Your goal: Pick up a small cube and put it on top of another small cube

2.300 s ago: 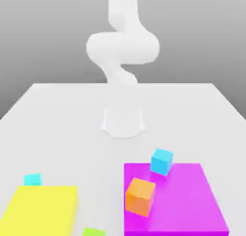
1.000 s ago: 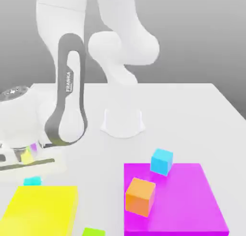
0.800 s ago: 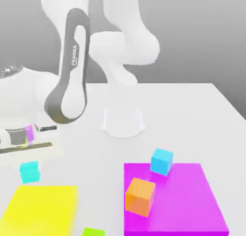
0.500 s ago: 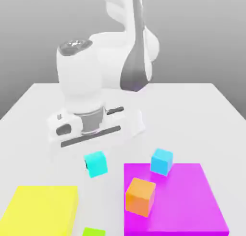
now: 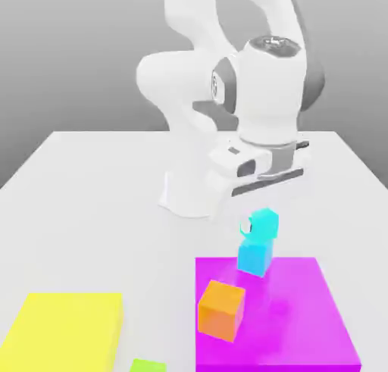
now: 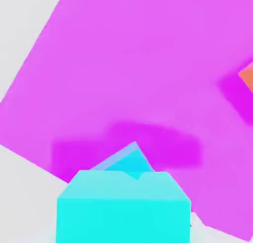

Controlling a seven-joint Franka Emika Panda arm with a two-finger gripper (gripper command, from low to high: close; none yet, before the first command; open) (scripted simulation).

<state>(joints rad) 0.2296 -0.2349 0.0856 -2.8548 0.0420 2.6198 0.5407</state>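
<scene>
turquoise cube (image 5: 264,223): on sky-blue cube (image 5: 255,257), right of centre; we'd guess light, stiff
hold: opposite side faces
fingers (image 5: 246,226): we can't tell, released or gripping

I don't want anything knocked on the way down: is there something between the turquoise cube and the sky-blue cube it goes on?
Nothing visible stands between them: the turquoise cube appears directly above the sky-blue cube.

Turquoise cube (image 6: 123,219), overlapping the blue cube (image 6: 129,160); beneath, magenta slab (image 6: 138,59) bearing shadows; orange cube (image 6: 248,76), partly visible, apart from both.
</scene>
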